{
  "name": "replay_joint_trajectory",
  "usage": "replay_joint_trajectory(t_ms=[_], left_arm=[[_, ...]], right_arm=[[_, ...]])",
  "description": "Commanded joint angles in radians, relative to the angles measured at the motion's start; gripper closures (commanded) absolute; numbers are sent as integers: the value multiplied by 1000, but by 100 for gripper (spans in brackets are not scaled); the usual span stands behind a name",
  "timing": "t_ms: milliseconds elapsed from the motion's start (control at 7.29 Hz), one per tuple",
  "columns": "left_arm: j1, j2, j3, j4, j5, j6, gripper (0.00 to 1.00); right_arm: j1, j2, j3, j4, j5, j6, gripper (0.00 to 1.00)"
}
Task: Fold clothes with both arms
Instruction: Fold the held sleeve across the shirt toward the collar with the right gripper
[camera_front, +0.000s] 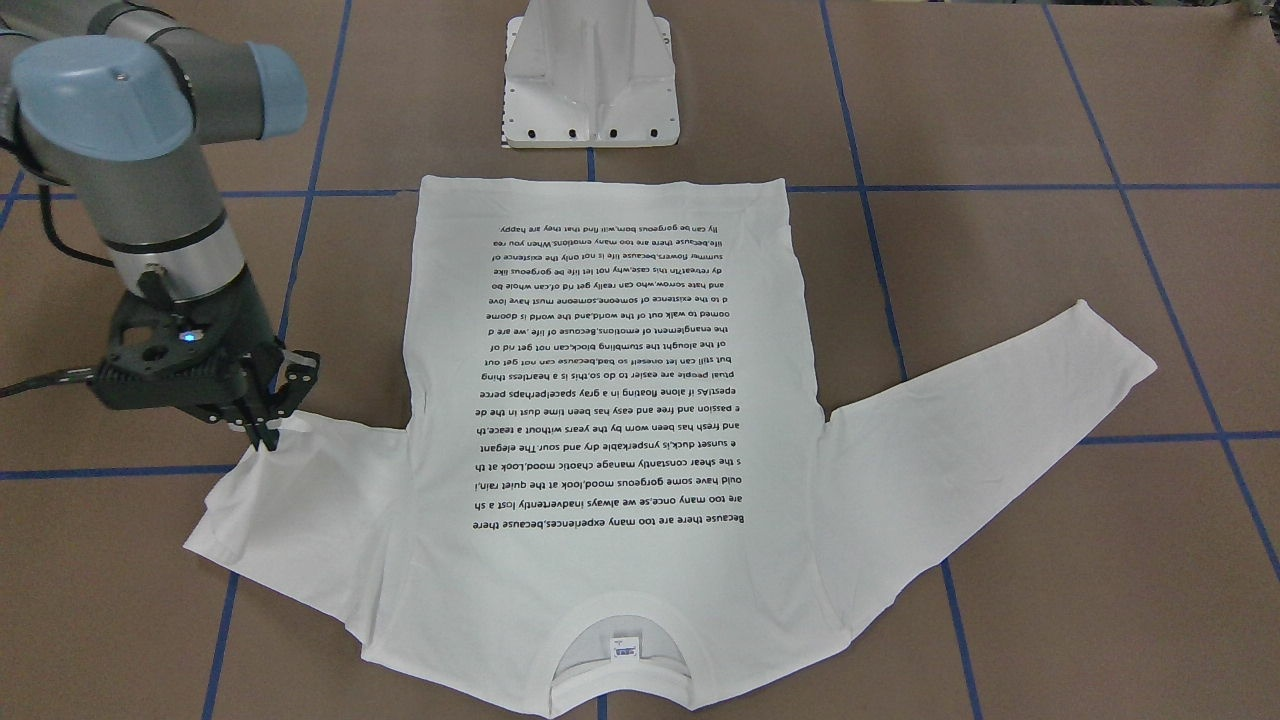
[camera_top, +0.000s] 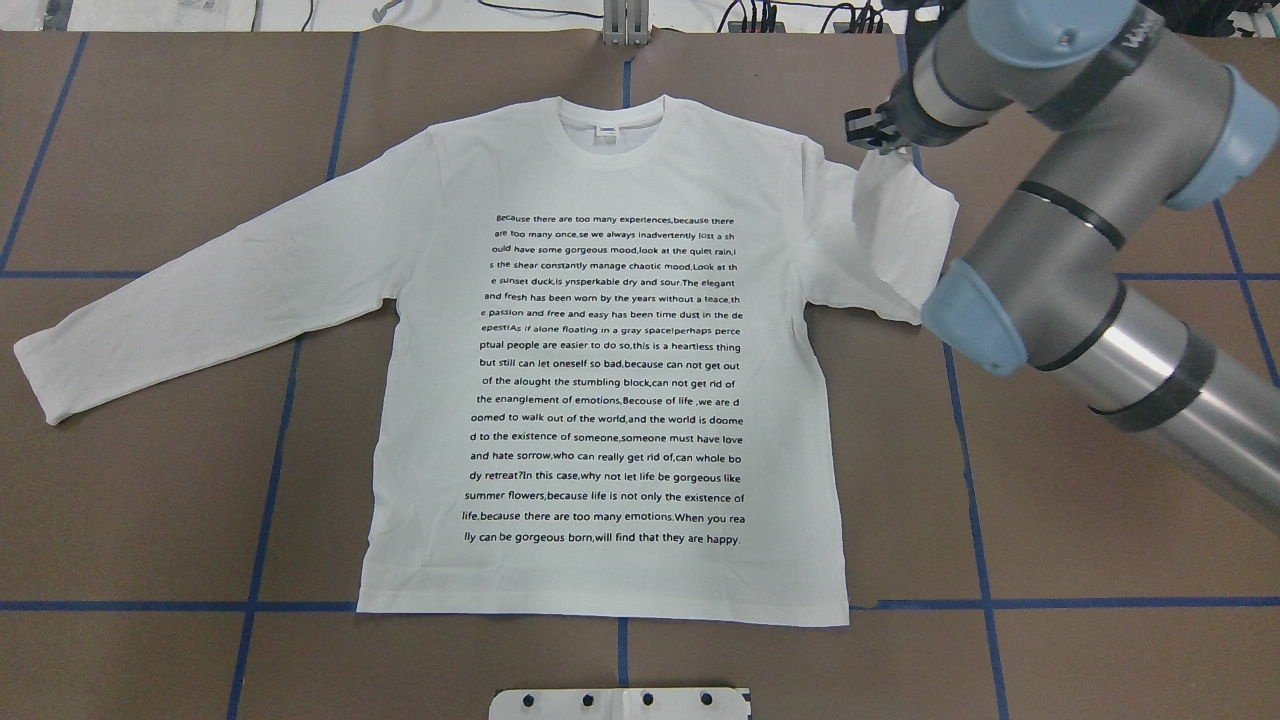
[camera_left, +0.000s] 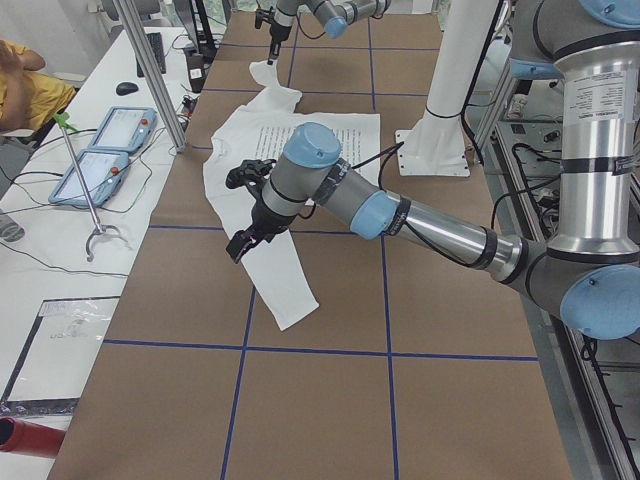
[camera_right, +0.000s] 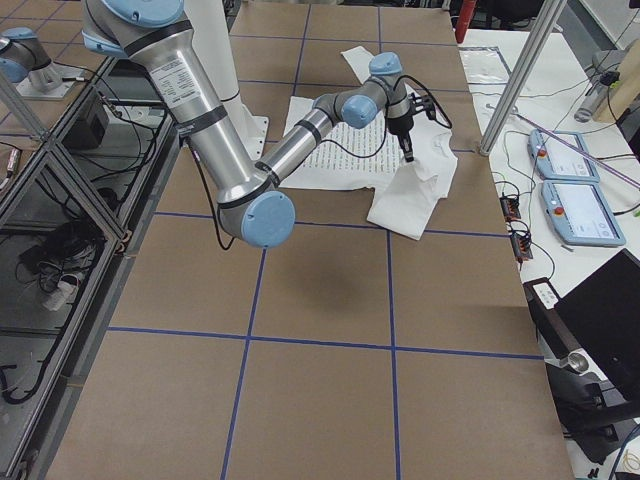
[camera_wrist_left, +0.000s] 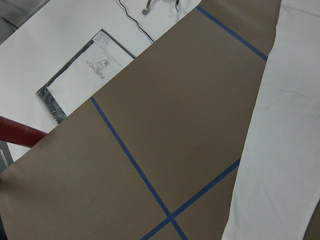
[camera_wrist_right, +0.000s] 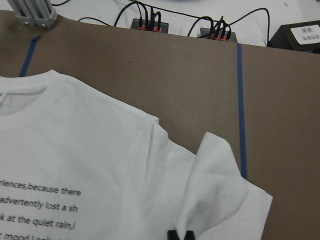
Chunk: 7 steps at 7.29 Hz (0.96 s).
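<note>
**White T-shirt spread flat, right claw pinching one cuff**

Front-facing view: the white long-sleeved T-shirt (camera_front: 610, 560) is lying print-up on the brown worktop (camera_front: 1050, 620), with its collar (camera_front: 620, 640) pointing away from the white pedestal (camera_front: 590, 80). The right claw (camera_front: 266, 432) is closing tightly on the cuff of the right-hand sleeve (camera_front: 300, 510), which is lying doubled back toward the shoulder.

Overhead view: the right arm (camera_top: 1080, 250) is reaching in over the shirt's shoulder. The left-hand sleeve (camera_top: 180, 310) is stretching out flat across a blue tape line (camera_top: 262, 500).

Left side view: the left claw (camera_left: 243, 240) is hanging over the left-hand sleeve. I cannot tell how far it is opening, but it is not touching the cloth.

Right side view: the right claw is holding its cuff up, and the cloth is draping down from it onto the shirt.

Left wrist view: the flat sleeve and taped worktop are showing, with no fingers.

Right wrist view: two black fingertips (camera_wrist_right: 172, 234) are pressing together at the bottom edge, with the raised sleeve cloth gathering between them.
</note>
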Motion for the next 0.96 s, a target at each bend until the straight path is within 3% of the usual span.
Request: replay_joint_trajectory(t_ms=[0,137,412,549,824], left_arm=[[0,1,9,0,2,3,0],[0,1,13,2,2,1,0],[-2,4,19,2,2,1,0],[-2,4,28,0,2,1,0],[-8,4,35,0,2,3,0]], right_arm=[[-102,277,-159,-32,-176,156,100],[-146,394,-269,-30,-204,207,100],[-290,517,-467,36,-407,344,100],[-341,587,-565,58,-457,365,100],[-389,606,-608,71,-518,384,100]])
